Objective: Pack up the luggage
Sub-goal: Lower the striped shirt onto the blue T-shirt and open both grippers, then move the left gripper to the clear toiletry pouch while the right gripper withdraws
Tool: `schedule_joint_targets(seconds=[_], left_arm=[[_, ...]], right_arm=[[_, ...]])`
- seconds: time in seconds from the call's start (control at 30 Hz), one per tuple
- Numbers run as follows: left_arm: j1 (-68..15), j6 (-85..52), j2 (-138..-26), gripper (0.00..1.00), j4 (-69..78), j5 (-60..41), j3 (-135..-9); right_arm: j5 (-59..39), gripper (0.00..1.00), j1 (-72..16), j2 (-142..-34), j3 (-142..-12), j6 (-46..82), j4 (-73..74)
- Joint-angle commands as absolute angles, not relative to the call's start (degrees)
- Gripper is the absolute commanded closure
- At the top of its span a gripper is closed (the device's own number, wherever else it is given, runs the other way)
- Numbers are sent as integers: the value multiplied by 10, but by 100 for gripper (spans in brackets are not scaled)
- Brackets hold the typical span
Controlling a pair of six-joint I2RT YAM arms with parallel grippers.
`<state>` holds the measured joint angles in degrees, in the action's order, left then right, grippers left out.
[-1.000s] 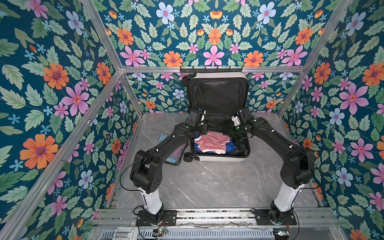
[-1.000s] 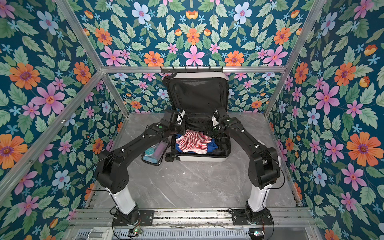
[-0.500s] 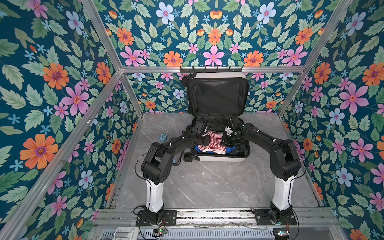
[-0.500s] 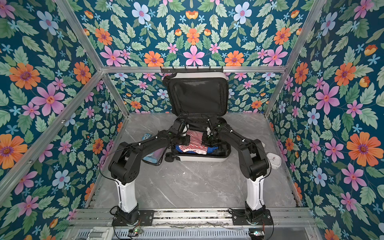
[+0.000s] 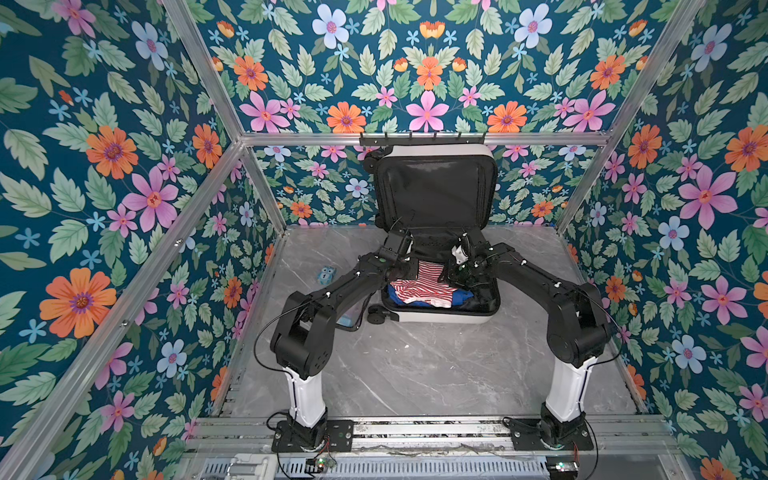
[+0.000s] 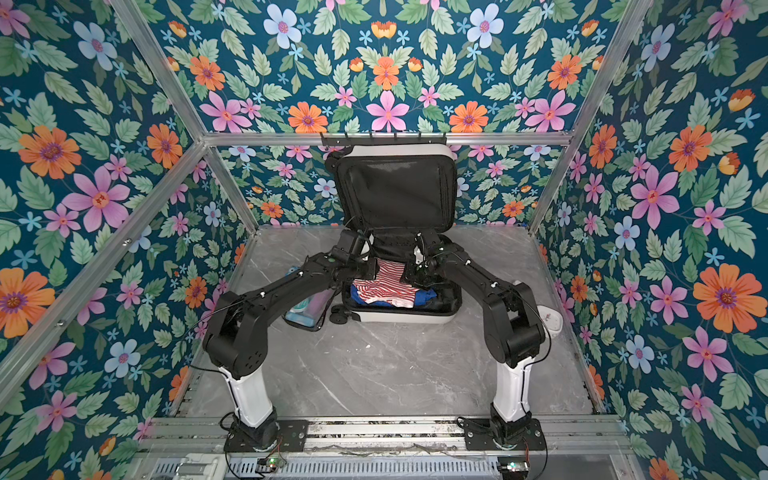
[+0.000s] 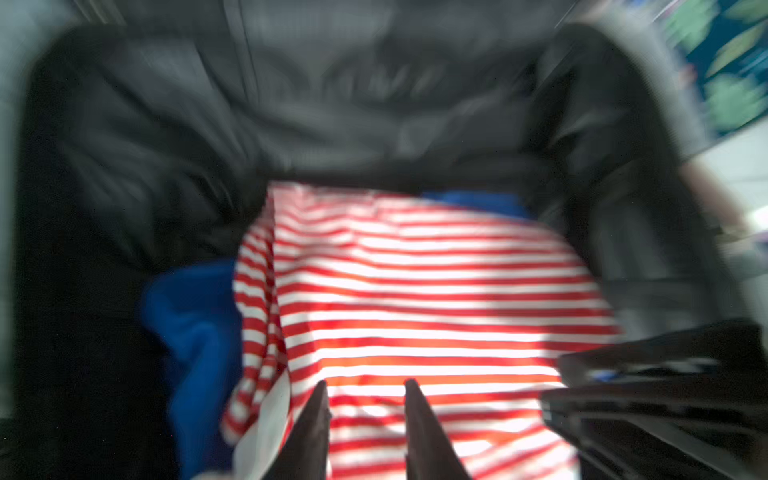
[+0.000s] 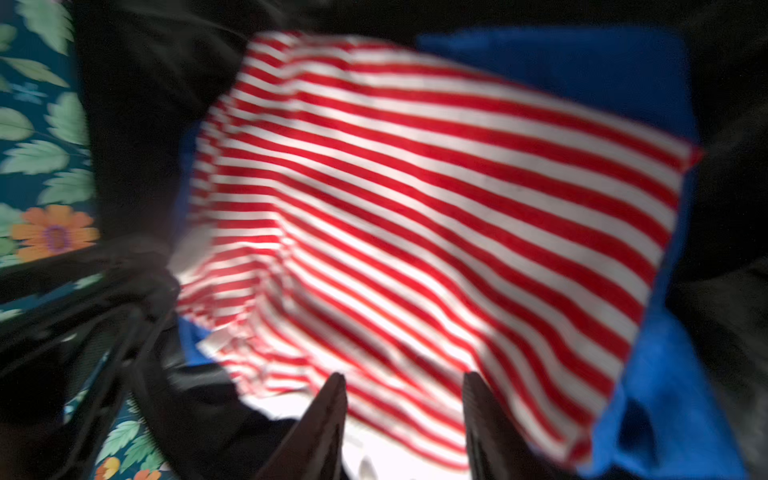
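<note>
One white luggage (image 5: 440, 319) — open, black-lined

The luggage (image 5: 440, 318) is smooth plastic, lined with matt black cloth.

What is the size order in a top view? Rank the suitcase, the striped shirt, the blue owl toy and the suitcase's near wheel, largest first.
1. luggage
2. striped shirt
3. owl toy and near wheel: they look about alike, so they are not ranked against each other.
</note>
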<state>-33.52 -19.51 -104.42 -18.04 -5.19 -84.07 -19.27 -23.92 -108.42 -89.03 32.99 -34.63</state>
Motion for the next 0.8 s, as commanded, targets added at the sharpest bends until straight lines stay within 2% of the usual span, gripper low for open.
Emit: schedule_joint_targets(seconds=[0.0, 0.17, 0.53, 0.77], left_arm=[[-334, -192, -998, 60, -206, -22, -847], [-332, -215, -897, 48, -210, 31, -799], [-273, -366, -674, 40, -209, 83, -581], [-196, -454, -562, 36, -191, 45, -458]], right_arm=[[-184, 47, -239, -1054, -899, 319, -357], [-167, 40, -239, -1001, -906, 300, -366], [-147, 25, -240, -864, -874, 246, -349], [-193, 25, -240, -831, -843, 248, -314]])
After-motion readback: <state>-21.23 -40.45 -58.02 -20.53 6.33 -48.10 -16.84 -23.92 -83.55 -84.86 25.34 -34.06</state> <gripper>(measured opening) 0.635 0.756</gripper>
